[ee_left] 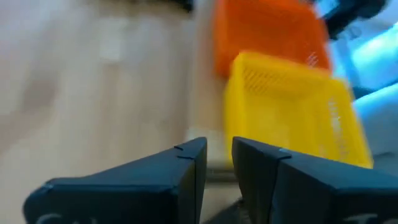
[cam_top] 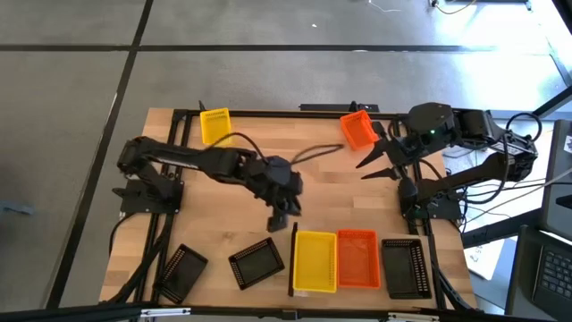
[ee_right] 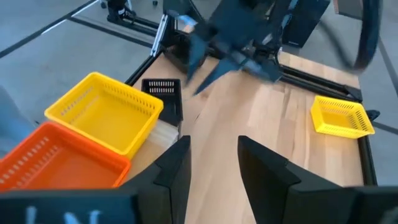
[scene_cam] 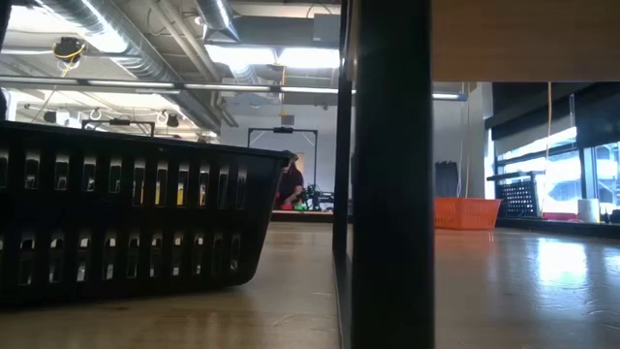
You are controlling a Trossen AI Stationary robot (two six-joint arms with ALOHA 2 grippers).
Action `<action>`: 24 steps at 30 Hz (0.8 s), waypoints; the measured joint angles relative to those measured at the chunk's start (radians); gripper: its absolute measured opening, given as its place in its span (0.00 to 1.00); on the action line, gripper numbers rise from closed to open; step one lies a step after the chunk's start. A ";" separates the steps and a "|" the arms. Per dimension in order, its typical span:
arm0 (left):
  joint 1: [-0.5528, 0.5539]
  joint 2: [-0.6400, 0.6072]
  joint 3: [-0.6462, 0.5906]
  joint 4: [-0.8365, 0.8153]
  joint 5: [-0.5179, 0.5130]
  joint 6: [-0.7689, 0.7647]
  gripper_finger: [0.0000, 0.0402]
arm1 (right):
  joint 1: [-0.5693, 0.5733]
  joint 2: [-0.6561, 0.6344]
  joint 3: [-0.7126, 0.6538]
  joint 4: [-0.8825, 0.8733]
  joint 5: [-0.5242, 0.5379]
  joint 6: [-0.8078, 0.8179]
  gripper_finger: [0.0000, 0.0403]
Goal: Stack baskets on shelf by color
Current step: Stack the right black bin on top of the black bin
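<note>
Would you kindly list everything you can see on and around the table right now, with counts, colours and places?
Shelf: one, pale board with dark upright end piece, at the table's near edge, right of middle.
Baskets on shelf: three side by side, yellow, orange, black.
Loose yellow basket: one, far edge, left of middle.
Loose orange basket: one, far edge, by the right arm.
Loose black baskets: two, near edge, one at the left corner, one tilted beside the shelf.
Table: one, pale wood.
Left gripper: dark, open, empty, over the table beside the shelf's yellow basket.
Right gripper: dark, open, empty, by the loose orange basket.
</note>
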 joint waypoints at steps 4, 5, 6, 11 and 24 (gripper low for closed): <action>0.000 -0.070 0.000 -0.112 -0.123 -0.005 0.17 | 0.000 -0.022 0.000 -0.001 -0.001 0.000 0.33; 0.000 -0.079 0.000 -0.139 -0.145 -0.016 0.17 | 0.000 -0.029 0.000 -0.008 -0.002 0.000 0.33; 0.000 -0.086 0.002 -0.146 -0.161 -0.034 0.17 | 0.000 -0.033 0.000 -0.021 -0.001 0.003 0.33; -0.027 -0.104 0.001 -0.318 -0.188 -0.165 0.17 | 0.000 -0.045 0.000 -0.052 -0.001 0.025 0.33; -0.177 -0.091 0.000 -0.571 -0.236 -0.491 0.17 | 0.000 -0.045 0.000 -0.074 -0.005 0.026 0.33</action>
